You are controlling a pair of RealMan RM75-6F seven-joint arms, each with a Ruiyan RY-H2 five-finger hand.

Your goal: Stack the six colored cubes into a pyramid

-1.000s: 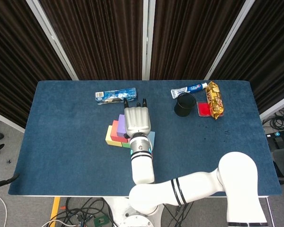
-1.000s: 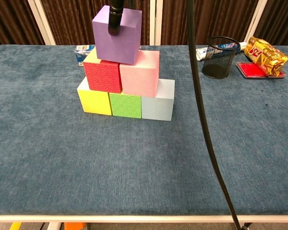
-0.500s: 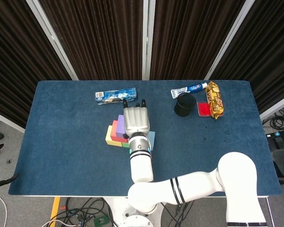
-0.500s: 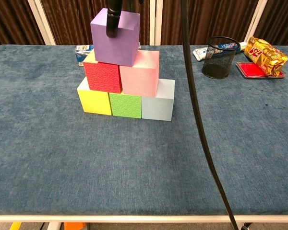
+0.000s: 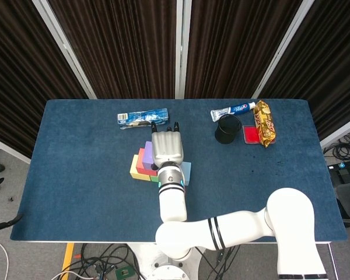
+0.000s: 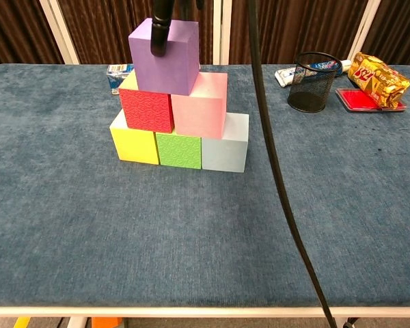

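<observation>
Landmark: the green cube [image 6: 179, 149] sits at the middle of the bottom row on the blue table [image 6: 123, 232].
Bottom row: a yellow cube [image 6: 134, 145] touches the green cube's left side, a pale blue cube [image 6: 225, 143] its right.
Second row: a red cube [image 6: 147, 106] and a pink cube [image 6: 199, 104] stand side by side directly above the green cube.
Top: a purple cube [image 6: 163, 56] rests above the green cube, mostly on the red cube and partly on the pink.
Right hand [image 5: 167, 150]: hovers over the stack, one dark fingertip [image 6: 158, 42] against the purple cube's front face; whether it grips cannot be told.
Left hand: at the far left edge of the head view, out of sight in the chest view.
Far right of the green cube: a black mesh cup [image 6: 309, 82], a toothpaste tube [image 5: 233, 110], a gold snack bag [image 6: 377, 79] and a red box [image 6: 364, 100].
Behind the green cube: a blue packet [image 5: 142, 117].
</observation>
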